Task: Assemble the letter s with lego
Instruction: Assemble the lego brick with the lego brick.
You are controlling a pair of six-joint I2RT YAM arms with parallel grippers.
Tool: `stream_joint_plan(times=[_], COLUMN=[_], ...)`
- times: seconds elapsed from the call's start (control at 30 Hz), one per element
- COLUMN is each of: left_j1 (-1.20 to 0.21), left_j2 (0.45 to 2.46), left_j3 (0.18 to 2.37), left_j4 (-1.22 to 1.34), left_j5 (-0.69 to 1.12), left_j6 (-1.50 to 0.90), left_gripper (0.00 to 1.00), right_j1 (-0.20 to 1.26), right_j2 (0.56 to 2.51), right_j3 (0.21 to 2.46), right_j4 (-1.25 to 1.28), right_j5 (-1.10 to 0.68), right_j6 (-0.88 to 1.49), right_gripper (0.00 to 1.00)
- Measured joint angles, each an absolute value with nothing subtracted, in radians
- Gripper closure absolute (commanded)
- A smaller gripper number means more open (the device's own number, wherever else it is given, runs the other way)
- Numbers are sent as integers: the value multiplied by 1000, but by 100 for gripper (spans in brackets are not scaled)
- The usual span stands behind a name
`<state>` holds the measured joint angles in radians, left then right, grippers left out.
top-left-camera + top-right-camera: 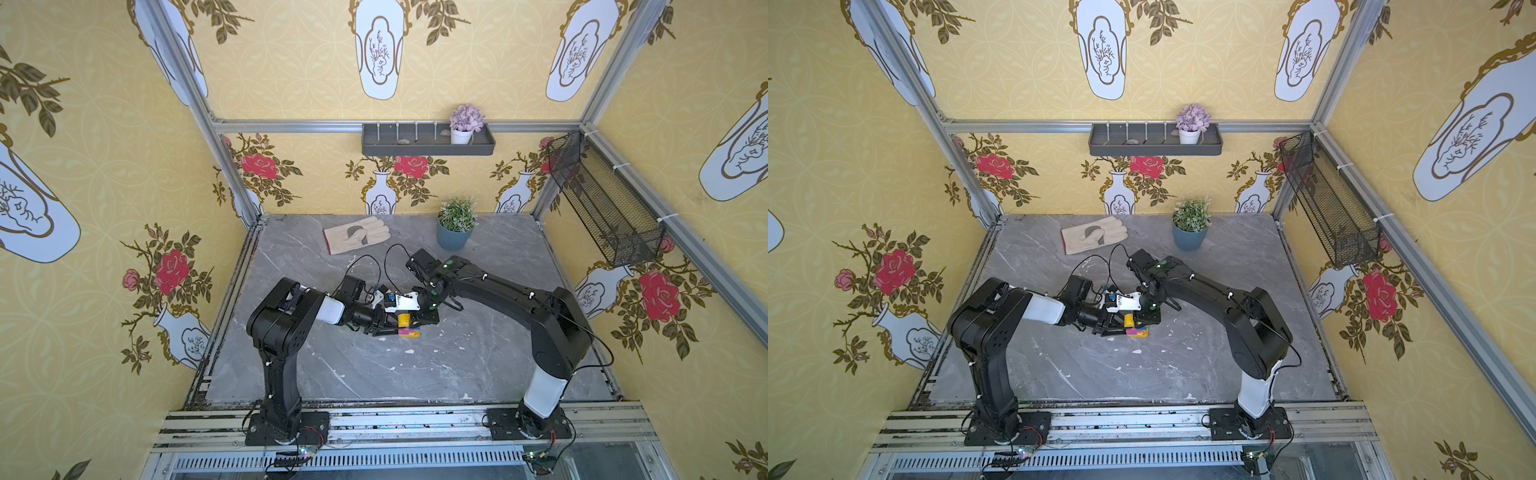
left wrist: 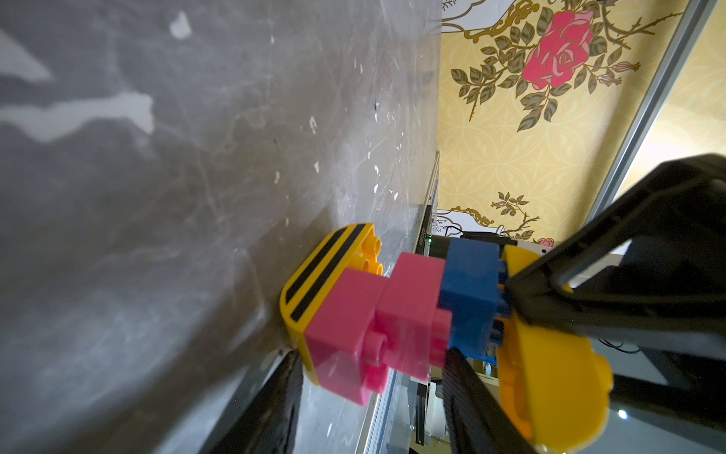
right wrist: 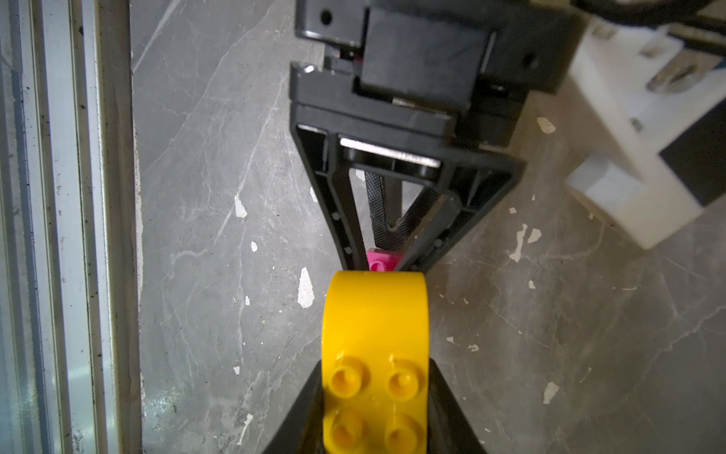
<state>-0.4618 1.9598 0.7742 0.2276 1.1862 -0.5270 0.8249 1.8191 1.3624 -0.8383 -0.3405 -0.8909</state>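
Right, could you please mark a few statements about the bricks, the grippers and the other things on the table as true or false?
1. The right gripper is shut on a yellow brick. True.
2. The left gripper is open and clear of the bricks. False: it is shut on the pink bricks.
3. The blue brick sits between a pink brick and the held yellow one. True.
4. The glove lies at the front edge of the table. False: it lies at the far side, near the back wall.
5. The plant on the table stands in a white pot. False: its pot is blue.
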Motion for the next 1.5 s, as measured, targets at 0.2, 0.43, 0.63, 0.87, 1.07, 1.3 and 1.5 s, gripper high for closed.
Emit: stream_joint_plan(times=[0.2, 0.43, 0.63, 0.87, 1.07, 1.3, 1.5], left_j1=[-462, -462, -462, -462, -462, -462, -462], left_j2=[1959, 1957, 1958, 1963, 1969, 1975, 1975], left_j3=[773, 773, 777, 791, 799, 807, 814], left_j4=[229, 229, 222, 205, 192, 173, 163], left_j5=[1186, 1186, 1186, 1189, 1196, 1203, 1204], left_j6=[-527, -529, -529, -526, -524, -523, -519], left_gripper=[46, 46, 45, 45, 46, 45, 45], right_j1=[825, 816, 807, 795, 790, 784, 781], right_j2=[1819, 1799, 1779, 1755, 1745, 1735, 1733], right_j3=[1352, 1317, 1282, 1241, 1221, 1195, 1189], right_j4=[-818, -778, -738, -692, -664, -627, -620], right_j5=[-355, -372, -390, -410, -418, -424, -430], right_j6=[-889, -885, -883, -883, -883, -867, -863], right_gripper=[77, 77, 77, 78, 78, 79, 79])
